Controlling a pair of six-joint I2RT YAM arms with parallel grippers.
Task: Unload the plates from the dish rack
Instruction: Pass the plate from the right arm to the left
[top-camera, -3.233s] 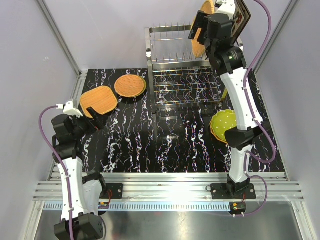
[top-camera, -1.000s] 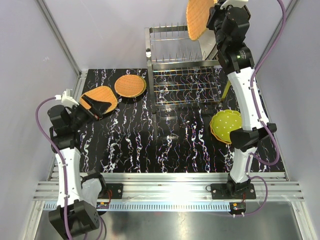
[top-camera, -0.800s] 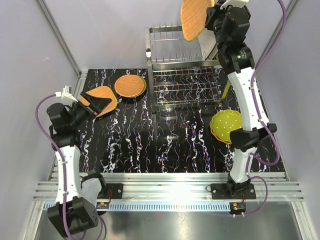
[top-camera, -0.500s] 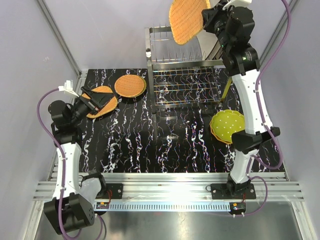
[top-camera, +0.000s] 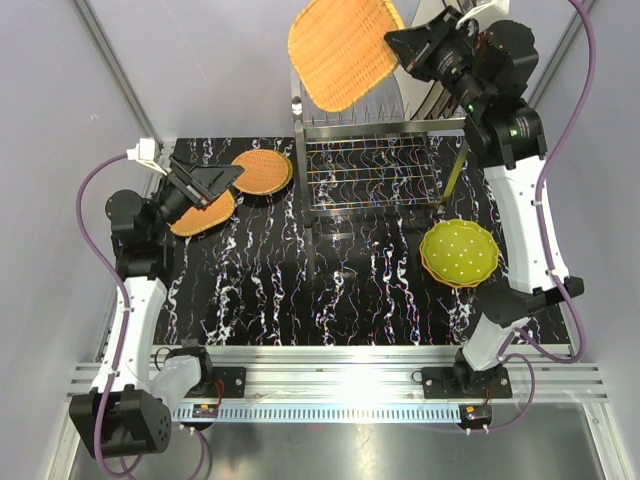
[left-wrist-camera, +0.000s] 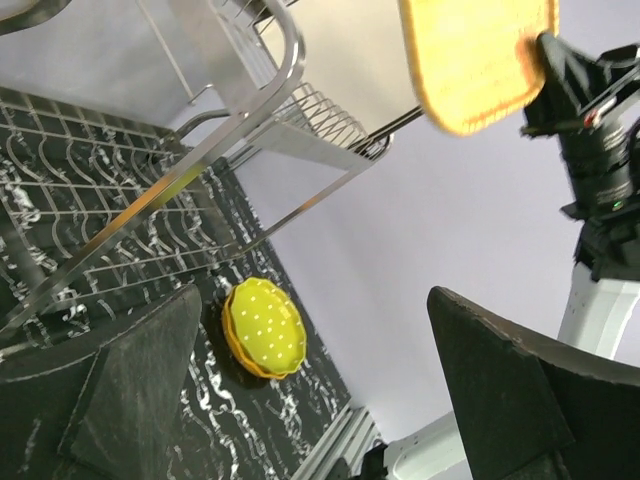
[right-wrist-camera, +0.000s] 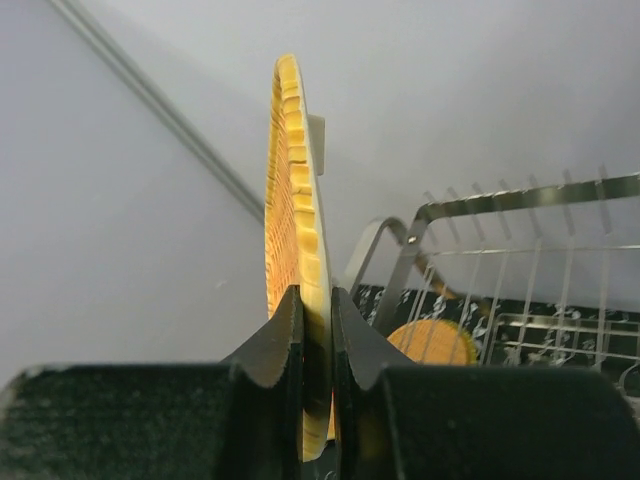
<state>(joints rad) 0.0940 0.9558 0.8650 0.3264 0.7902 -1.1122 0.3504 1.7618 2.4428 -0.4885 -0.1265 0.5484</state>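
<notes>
My right gripper (top-camera: 397, 45) is shut on the edge of a squarish orange woven plate (top-camera: 345, 50), held high in the air above the top left of the dish rack (top-camera: 370, 150). In the right wrist view the fingertips (right-wrist-camera: 290, 335) pinch the plate's rim (right-wrist-camera: 298, 200) edge-on. My left gripper (top-camera: 207, 184) is open and empty. It is raised over a squarish woven plate (top-camera: 198, 217) lying on the mat and points toward the rack (left-wrist-camera: 200, 150). A round orange woven plate (top-camera: 262, 171) lies beside it. A lime-green dotted plate (top-camera: 459, 252) rests on an orange one at the right.
The black marbled mat (top-camera: 350, 290) covers the table. Grey enclosure walls and aluminium posts (top-camera: 120, 75) close in the left, back and right. The rack's lower grid shelf (top-camera: 372, 175) holds nothing that shows. A rail (top-camera: 340, 380) runs along the near edge.
My right arm has swung the woven plate leftward and turned it from edge-on to face the camera. My left gripper has lifted and turned toward the rack, staying open.
</notes>
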